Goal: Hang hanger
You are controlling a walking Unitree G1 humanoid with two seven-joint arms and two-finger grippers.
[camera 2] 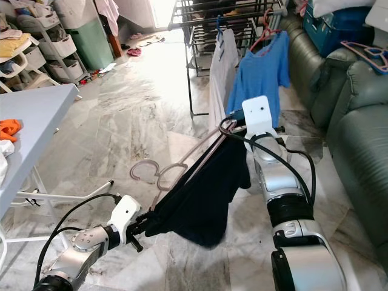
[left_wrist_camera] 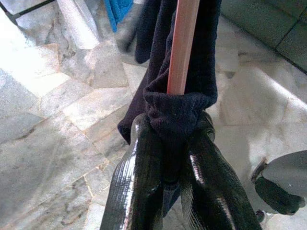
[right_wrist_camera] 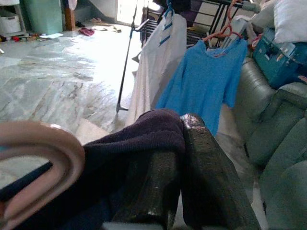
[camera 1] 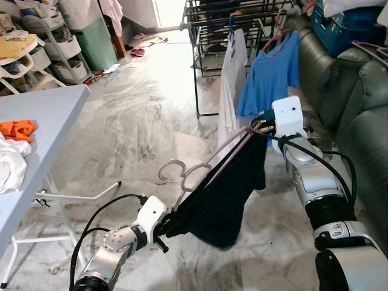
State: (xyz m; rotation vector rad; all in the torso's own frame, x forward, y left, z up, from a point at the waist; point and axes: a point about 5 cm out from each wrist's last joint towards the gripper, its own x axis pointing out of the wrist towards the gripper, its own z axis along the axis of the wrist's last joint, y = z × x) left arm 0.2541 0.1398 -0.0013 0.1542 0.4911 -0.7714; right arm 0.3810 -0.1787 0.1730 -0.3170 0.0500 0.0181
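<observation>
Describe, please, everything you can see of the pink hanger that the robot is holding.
The pink hanger looks like thin plastic, with a curled hook at mid-length pointing toward the table side. It lies tilted, held between both arms above the marble floor. A dark garment drapes over it and sags below. The left gripper clamps its lower end through the cloth; the right gripper clamps only the cloth beside the upper end. It is not yet on the drying rack.

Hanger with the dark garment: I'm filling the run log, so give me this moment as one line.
left gripper: shut on hanger end | right gripper: shut on garment edge | dark garment: draped on hanger | drying rack: ahead
</observation>
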